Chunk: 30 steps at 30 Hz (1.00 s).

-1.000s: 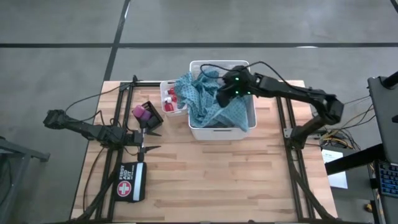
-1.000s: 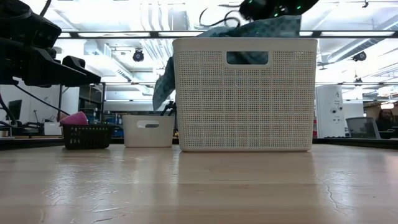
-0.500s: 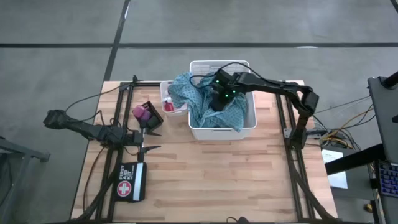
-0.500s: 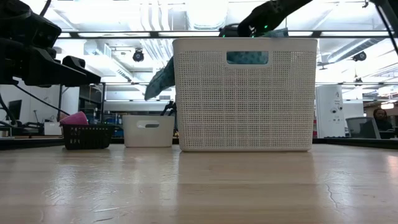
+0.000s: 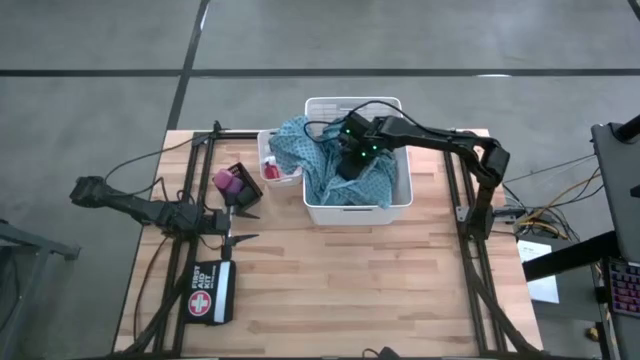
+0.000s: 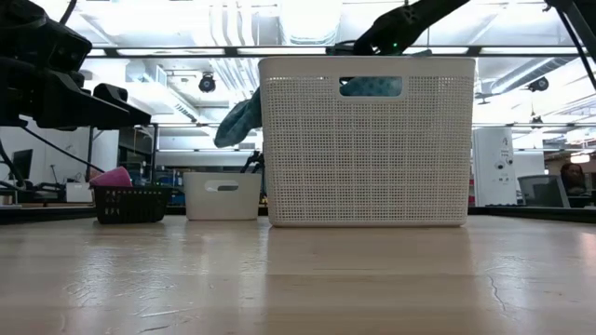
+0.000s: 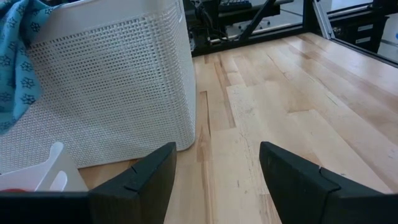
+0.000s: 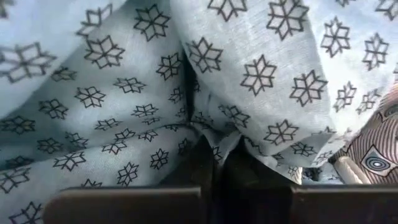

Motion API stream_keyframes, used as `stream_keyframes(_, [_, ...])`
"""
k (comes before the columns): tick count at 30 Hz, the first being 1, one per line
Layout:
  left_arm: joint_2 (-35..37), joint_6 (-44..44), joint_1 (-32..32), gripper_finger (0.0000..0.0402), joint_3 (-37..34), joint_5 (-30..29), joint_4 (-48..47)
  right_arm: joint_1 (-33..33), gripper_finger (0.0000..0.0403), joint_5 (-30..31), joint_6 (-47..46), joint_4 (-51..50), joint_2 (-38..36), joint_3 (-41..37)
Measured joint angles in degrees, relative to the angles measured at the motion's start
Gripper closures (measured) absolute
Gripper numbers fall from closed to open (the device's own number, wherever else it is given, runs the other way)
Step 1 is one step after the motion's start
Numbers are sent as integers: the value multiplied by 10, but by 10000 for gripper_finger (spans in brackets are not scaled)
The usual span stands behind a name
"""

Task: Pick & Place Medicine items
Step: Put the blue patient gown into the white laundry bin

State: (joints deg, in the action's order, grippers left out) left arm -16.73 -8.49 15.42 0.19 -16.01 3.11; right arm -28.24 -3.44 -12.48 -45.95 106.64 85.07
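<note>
Two arms are at the tabletop [image 5: 330, 270], a surface of pale wooden planks with visible grain. The right hand [image 5: 350, 160] is down inside the large white basket [image 5: 398, 200], a rectangular bin with finely perforated walls and a slot handle, standing far centre. Its fingers are closed together, pinching a fold of the teal cloth [image 5: 310, 160], a soft crumpled fabric printed with dark star-shaped motifs; the cloth fills the basket and spills over its left rim. In the right wrist view a brown patterned fabric [image 8: 373, 155] shows at one edge beneath the teal cloth. Just left of the basket sits a small white tray [image 5: 268, 155] holding red items [image 5: 272, 168]; their form cannot be told exactly. Further left is a small black mesh basket [image 5: 243, 183] containing a rounded pink piece [image 5: 222, 180]. A black first-aid pouch [image 5: 210, 292] with a red cross lies near left. The left hand [image 5: 236, 224] hovers above the tabletop at left, its two dark fingers spread apart and holding nothing.
</note>
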Motion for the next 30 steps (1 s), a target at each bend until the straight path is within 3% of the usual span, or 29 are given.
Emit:
stream_keyframes(12, [0,0,0,165,0,0,0,2,387,21,-72,3,-43,10])
stream_keyframes(23, [0,0,0,165,0,0,0,26,277,75,-41,19,-85,9])
stream_keyframes(30, [0,0,0,165,0,0,0,43,240,126,-30,39,-110,9])
